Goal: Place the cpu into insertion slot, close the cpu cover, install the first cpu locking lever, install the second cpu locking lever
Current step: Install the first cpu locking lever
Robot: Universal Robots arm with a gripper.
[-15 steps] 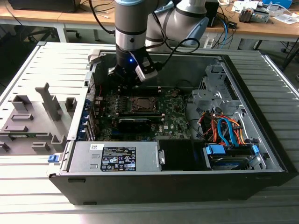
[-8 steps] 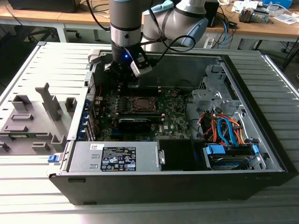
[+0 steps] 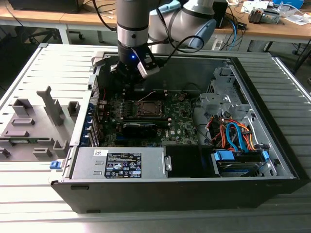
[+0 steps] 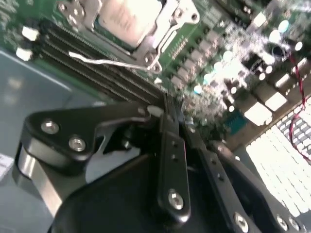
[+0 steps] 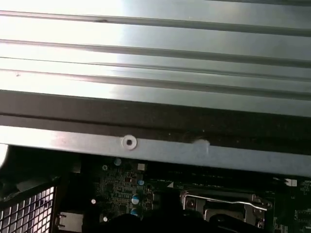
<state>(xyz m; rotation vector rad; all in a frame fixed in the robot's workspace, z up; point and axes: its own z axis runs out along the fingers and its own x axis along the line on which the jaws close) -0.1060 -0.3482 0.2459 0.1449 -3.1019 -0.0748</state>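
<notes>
Hand (image 4: 167,109) clenched on nothing hovers just beyond the slot (image 3: 147,108), where our cpu (image 4: 127,17) lies under its cover (image 4: 160,34). We judge the lever (image 4: 114,62) thin, springy, slippery; hook its end.

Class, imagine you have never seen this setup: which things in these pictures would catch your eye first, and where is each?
The grey robot arm's gripper hangs inside the open black computer case, above the far edge of the green motherboard. At the board's middle sits the square silvery insertion slot; in the second wrist view the pale silvery-tan cpu lies in it under the thin silvery metal cpu cover. Bright orange and blue cables stand out at the exterior view's right.
</notes>
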